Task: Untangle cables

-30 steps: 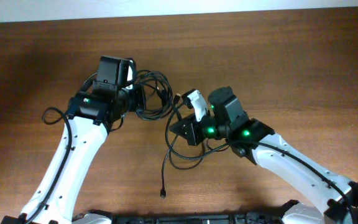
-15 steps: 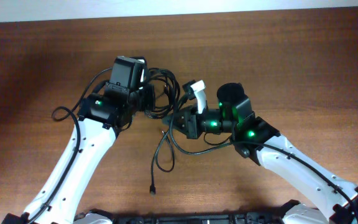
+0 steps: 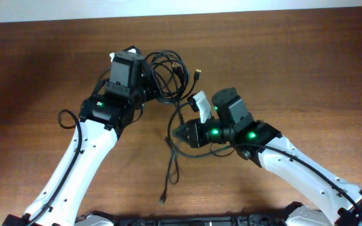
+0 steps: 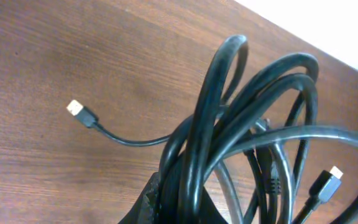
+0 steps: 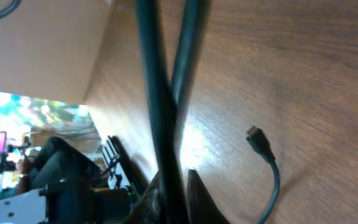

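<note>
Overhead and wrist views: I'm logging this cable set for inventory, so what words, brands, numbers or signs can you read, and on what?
No text can be read in any view.
cables and plug ends: no print or marks show.
left arm and right arm: only green lights, no labels.
Background of the right wrist view: too blurred to read.

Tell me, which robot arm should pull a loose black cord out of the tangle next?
Probably the right. The right gripper sits at the thin black cords trailing from the bundle, two strands running between its jaws. The left gripper is shut on the bundle, anchoring it.
</note>
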You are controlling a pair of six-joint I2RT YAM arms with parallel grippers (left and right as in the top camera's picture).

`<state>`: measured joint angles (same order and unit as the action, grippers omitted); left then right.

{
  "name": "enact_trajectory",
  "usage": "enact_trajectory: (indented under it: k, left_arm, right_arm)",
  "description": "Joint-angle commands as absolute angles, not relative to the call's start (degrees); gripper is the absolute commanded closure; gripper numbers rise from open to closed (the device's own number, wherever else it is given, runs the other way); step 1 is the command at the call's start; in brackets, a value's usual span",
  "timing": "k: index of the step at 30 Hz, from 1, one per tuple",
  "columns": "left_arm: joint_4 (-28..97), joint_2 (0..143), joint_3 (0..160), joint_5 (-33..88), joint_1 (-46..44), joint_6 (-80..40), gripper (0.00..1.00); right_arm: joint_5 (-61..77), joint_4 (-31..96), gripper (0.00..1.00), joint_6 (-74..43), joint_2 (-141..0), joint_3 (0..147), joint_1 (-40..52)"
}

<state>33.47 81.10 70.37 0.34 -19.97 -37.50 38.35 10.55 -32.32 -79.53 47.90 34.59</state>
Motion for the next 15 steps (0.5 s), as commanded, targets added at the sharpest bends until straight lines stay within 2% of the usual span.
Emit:
enact_trajectory:
  k: [1,3,6,10,15]
  left_arm:
    - [30.70,80.64,71.61,-4.12,-18.20,-31.77,1.00]
    - [32.71,80.64,71.61,-2.55,-18.20,-18.85,1.00]
    - [38.54,80.64,71.61,-2.33,-18.20,-9.98,1.00]
    - [44.21,80.64,71.61,-1.19,-18.20,-2.17,1.00]
    - [44.80,80.64,71.61,14.98,-18.20,12.69,1.00]
  right_arm:
    - [36.53,12.05,0.38,-28.21,-79.11,46.94,35.90]
    - [36.58,12.84,0.19,-27.40,-79.11,46.94,34.65]
    - [36.58,16.40,0.09,-23.53,-79.09,46.94,31.48]
    - [36.60,21.45,0.05,-16.49,-79.09,46.94,25.56]
    - [43.51,21.06,0.05,-12.49,-79.09,46.94,16.78]
